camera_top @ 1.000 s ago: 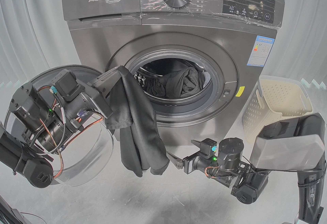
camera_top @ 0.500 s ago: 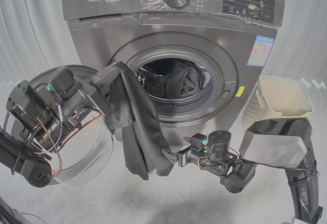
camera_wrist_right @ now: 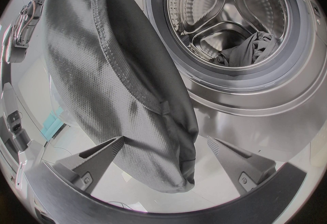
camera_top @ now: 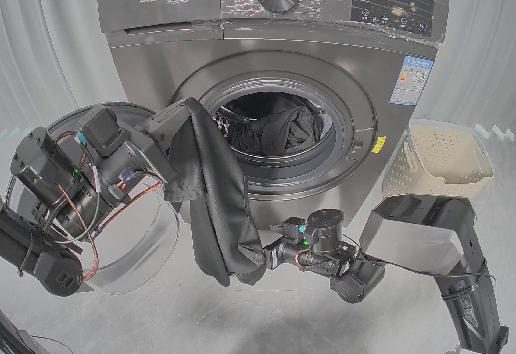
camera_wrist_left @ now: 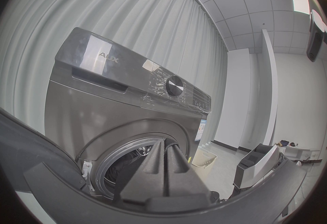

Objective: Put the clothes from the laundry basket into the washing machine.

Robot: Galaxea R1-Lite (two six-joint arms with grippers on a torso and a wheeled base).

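Nearest in, the right hand (camera_top: 253, 257) sits low in front of the machine, fingers spread wide with the bottom fold of the dark grey mesh-knit garment (camera_top: 215, 194) hanging between them; nothing pinched there, the cloth just brushes one finger; follow that garment up and it drapes in one long fall from the left hand (camera_top: 180, 114), whose fingers are pressed tight together on its top edge, held just beside the rim of the opening; behind that arm the round glass door (camera_top: 137, 250) stands swung wide open; on to the grey front-loading washing machine (camera_top: 161, 65) itself, and there is a bundle of dark clothes (camera_top: 282, 132) already lying in the steel drum; farthest back, on the robot's right, the cream perforated plastic laundry basket (camera_top: 446, 156) stands on the floor beside the machine, no cloth visible in the part of its inside that shows; so my read: well along, part of the load is in, this garment is out of the basket but hangs wholly outside the drum, and getting it through the opening is what remains.
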